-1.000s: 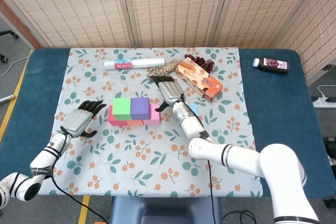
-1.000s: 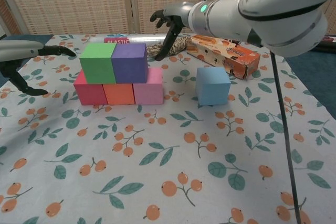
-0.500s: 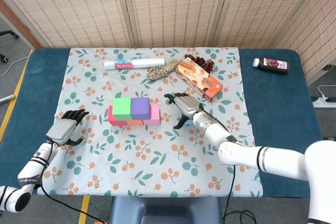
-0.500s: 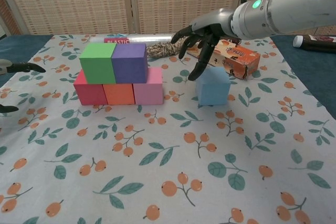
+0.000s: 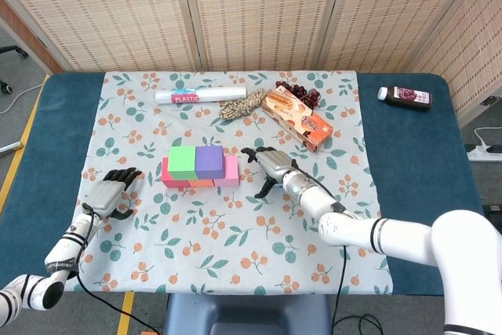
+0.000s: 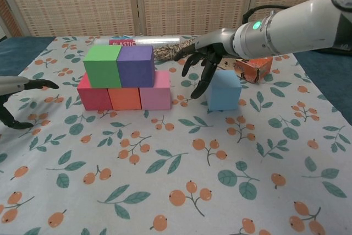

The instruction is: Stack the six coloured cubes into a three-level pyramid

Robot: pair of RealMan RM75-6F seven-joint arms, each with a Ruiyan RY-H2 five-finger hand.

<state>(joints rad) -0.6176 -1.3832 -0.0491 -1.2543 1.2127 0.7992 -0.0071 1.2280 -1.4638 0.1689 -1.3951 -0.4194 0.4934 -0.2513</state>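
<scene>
A red cube (image 6: 93, 95), an orange cube (image 6: 124, 98) and a pink cube (image 6: 156, 93) form a row on the floral cloth. On top of them sit a green cube (image 6: 102, 65) (image 5: 182, 162) and a purple cube (image 6: 135, 65) (image 5: 209, 160), side by side. To the right, apart from the stack, a light blue cube (image 6: 223, 89) stands alone. My right hand (image 6: 203, 59) (image 5: 271, 164) hovers at its upper left with fingers spread, holding nothing; in the head view it hides the cube. My left hand (image 5: 110, 192) (image 6: 16, 103) is low at the left, empty, fingers apart.
Along the back lie a plastic wrap roll (image 5: 200, 96), a coil of rope (image 5: 243, 103), an orange snack box (image 5: 298, 119) and dark grapes (image 5: 302, 93). A dark bottle (image 5: 406, 96) lies on the blue table at the far right.
My right hand has moved from behind the stack to the front right, down to the blue cube. My left hand pulled back to the left. No cube has moved.
</scene>
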